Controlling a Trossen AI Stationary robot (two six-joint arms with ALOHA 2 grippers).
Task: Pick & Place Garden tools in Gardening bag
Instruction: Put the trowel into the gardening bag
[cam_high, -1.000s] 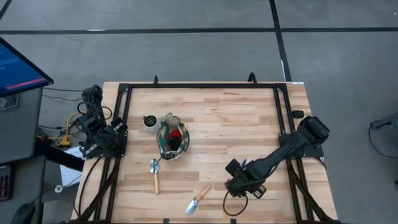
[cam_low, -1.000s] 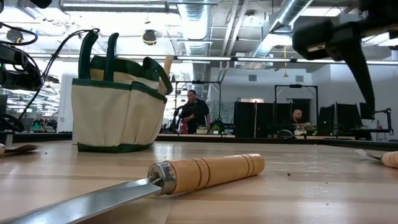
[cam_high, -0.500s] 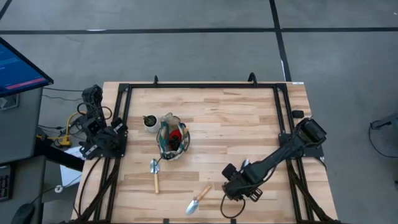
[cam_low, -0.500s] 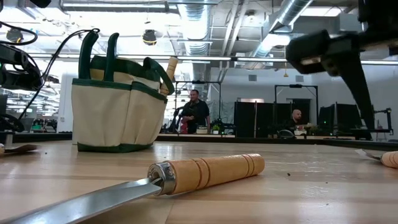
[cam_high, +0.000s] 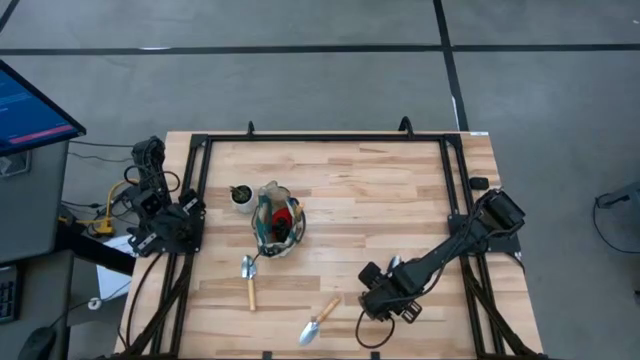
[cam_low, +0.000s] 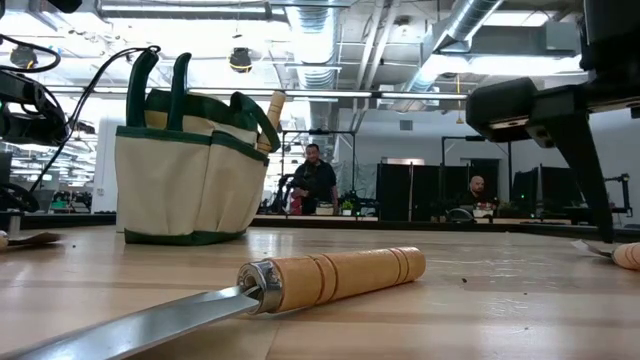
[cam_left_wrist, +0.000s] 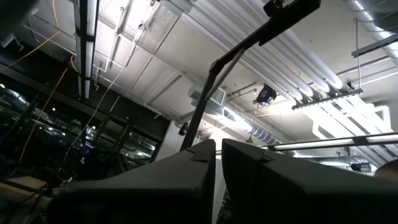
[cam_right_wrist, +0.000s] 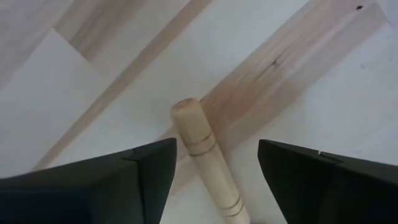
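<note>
Right gripper (cam_high: 372, 303) hovered low over table (cam_high: 380, 200), right over handle of another garden tool, well to right of front trowel (cam_high: 320, 322). Fingers (cam_right_wrist: 124, 180) spread apart, handle end (cam_right_wrist: 198, 149) lying between them, untouched. Front trowel's long axis ran diagonally, blade toward front edge, handle toward right arm. Right arm clearly nearer; left gripper (cam_high: 165, 232) parked at left table edge, fingers nearly together. 2nd trowel (cam_high: 249, 278) lay just in front of gardening bag (cam_high: 277, 222), well apart from right gripper.

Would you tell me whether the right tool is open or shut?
Open: the right tool has its fingers spread either side of a garden tool's handle.
</note>
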